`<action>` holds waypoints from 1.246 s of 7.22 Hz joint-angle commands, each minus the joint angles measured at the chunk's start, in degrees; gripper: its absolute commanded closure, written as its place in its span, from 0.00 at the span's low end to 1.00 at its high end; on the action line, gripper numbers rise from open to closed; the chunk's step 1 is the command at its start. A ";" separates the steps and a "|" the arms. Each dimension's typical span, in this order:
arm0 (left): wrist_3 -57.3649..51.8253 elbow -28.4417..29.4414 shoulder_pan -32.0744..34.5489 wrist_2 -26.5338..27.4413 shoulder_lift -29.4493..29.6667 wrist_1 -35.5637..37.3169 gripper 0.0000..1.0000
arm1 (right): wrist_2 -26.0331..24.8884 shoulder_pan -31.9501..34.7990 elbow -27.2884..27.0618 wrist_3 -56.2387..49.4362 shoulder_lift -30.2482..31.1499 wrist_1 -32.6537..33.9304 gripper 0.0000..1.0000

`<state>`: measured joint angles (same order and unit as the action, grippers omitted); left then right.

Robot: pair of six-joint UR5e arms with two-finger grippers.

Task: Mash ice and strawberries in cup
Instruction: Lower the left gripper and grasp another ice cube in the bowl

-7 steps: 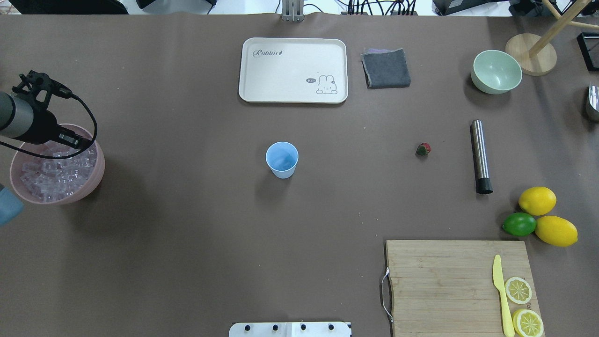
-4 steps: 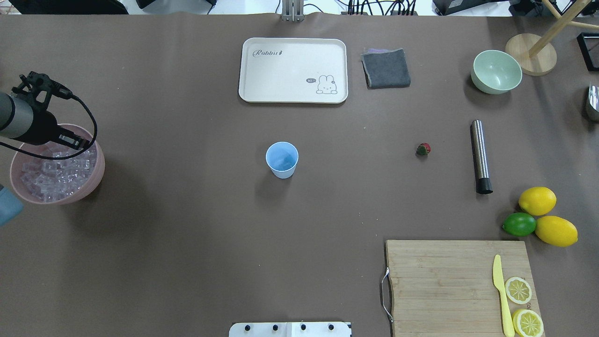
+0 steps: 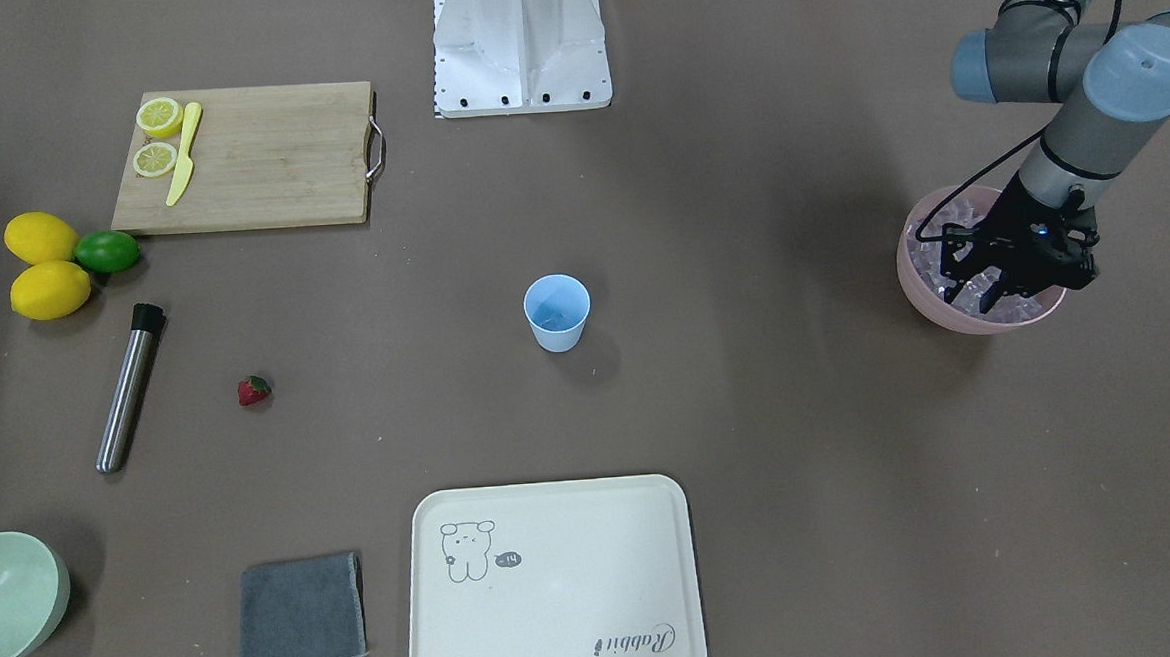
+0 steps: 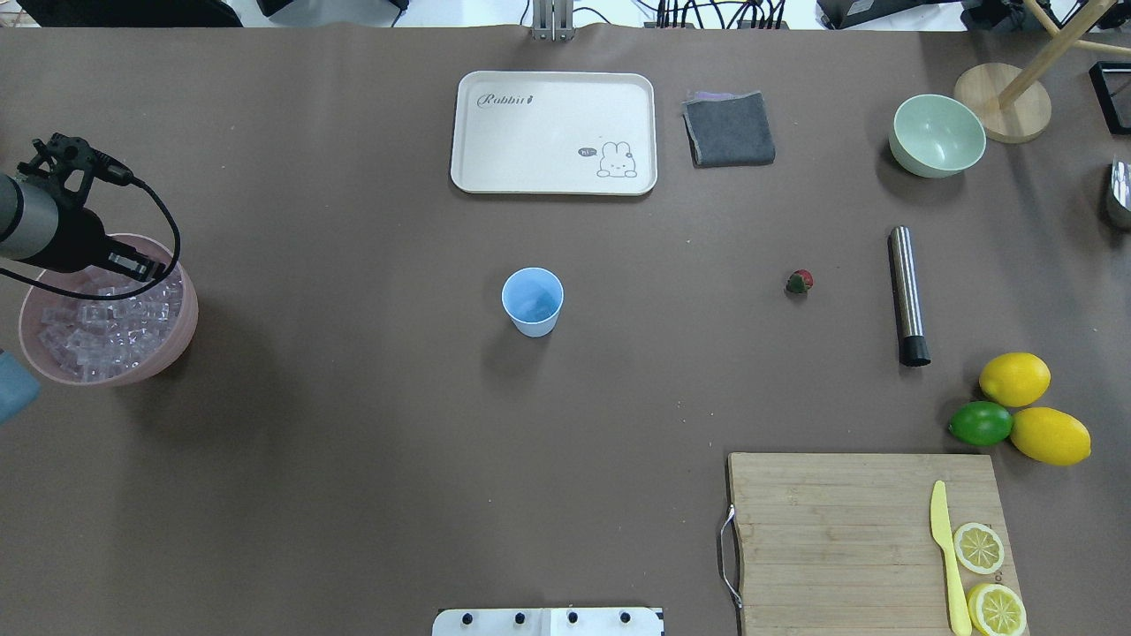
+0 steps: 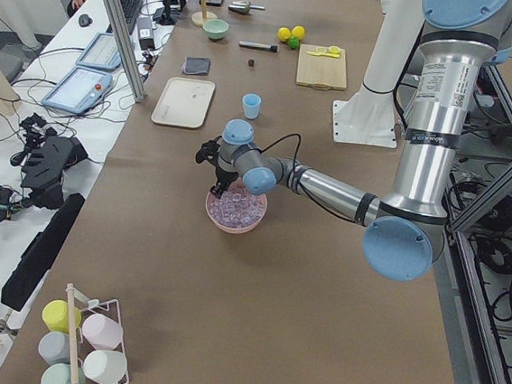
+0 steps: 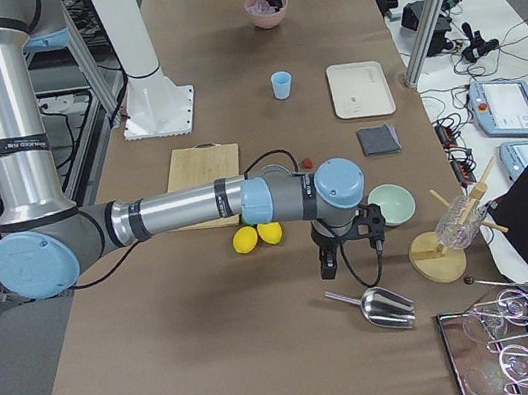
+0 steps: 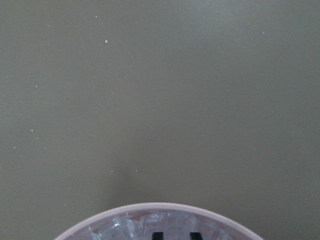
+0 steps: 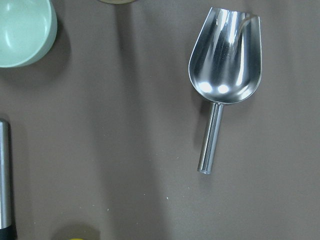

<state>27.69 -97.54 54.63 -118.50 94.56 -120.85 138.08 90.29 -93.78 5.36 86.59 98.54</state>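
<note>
Ice, small clear glassy cubes, fills the round pink bowl at the table's left end. The left gripper dips into it with its black fingertips narrowly apart; I cannot tell whether they pinch a cube. The tapered light-blue plastic cup stands mid-table, with the red strawberry well to its right. The right gripper hangs near a shiny metal scoop; it is fully open.

Seen from the robot's side, the bowl with the ice in it stands far to the left of the cup. The strawberry lies to the right of the cup, and the metal rod further right. The tray lies behind the cup, the cutting board before it, to the right.
</note>
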 commanded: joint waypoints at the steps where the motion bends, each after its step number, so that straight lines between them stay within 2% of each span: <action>1: 0.43 -0.02 0.22 -0.15 0.01 0.00 0.11 | 0.00 0.06 0.00 0.00 -0.02 -0.01 0.00; 9: 0.70 1.12 -0.49 0.11 -0.16 0.00 0.11 | 0.09 0.06 0.00 -0.09 0.51 -0.01 0.00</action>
<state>28.36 -96.35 54.20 -118.39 94.36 -120.83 138.16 90.34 -93.78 5.28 87.00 98.53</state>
